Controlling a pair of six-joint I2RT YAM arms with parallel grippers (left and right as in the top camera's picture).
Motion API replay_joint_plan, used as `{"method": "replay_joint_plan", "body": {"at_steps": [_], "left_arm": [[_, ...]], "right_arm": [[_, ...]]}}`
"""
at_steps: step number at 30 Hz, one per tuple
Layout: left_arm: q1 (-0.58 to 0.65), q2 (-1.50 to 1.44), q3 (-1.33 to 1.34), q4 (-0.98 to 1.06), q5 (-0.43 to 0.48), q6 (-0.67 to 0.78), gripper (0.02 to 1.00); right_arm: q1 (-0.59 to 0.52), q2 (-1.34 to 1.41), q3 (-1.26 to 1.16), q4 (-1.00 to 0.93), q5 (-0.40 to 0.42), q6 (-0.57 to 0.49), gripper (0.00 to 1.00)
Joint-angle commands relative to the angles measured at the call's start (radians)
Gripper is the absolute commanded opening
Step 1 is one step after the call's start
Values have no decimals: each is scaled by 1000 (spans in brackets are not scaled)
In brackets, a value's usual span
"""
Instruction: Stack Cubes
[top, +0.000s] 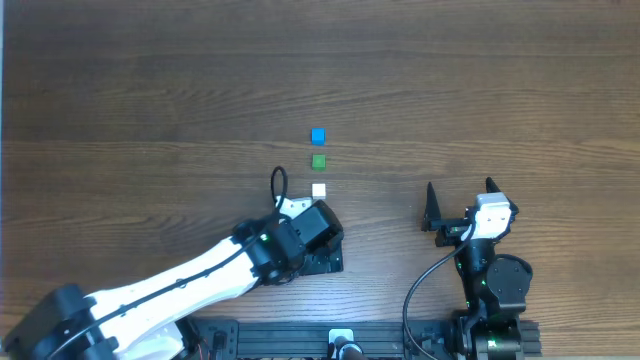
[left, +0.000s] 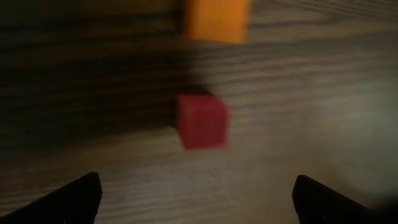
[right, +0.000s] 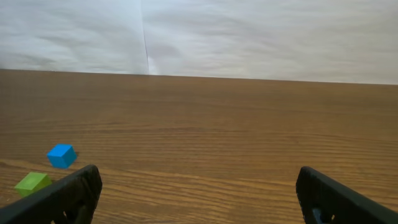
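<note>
On the wooden worktop 3 cubes lie in a short straight row near its middle, and the row runs from the far edge toward the near edge, where the arm bases stand. The blue cube is farthest out, the green cube is next, and the white cube is nearest the bases. Each sits flat on the wood with a small gap to its neighbour.

The left arm reaches from the near left corner toward the middle, and its wrist shows just on the near side of the white cube. The left end effector is spread wide, its 2 dark fingers far apart with nothing between them. Ahead of it a red cube rests on the worktop, beyond the fingertips and roughly centred on the gap. Farther on, apart from the red cube, lies an orange block that is blurred and cut off by the picture's edge, so its full shape cannot be told.

The right arm stands close to the near edge, right of the middle. The right end effector is also spread wide and holds nothing. It faces the far edge, well apart from the row of cubes, and the blue and green cubes show off to its side in the right wrist view
</note>
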Motion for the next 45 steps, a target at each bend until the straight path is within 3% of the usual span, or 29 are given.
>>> {"method": "replay_joint_plan", "body": {"at_steps": [1, 24, 45], "left_arm": [[-4, 65, 6, 3, -74, -65, 974], [-52, 246, 163, -16, -149, 125, 952], [-65, 288, 172, -50, -156, 122, 864]], "right_arm": [[6, -9, -5, -3, 2, -1, 989], [6, -9, -5, -3, 2, -1, 991], [6, -9, -5, -3, 2, -1, 991]]}}
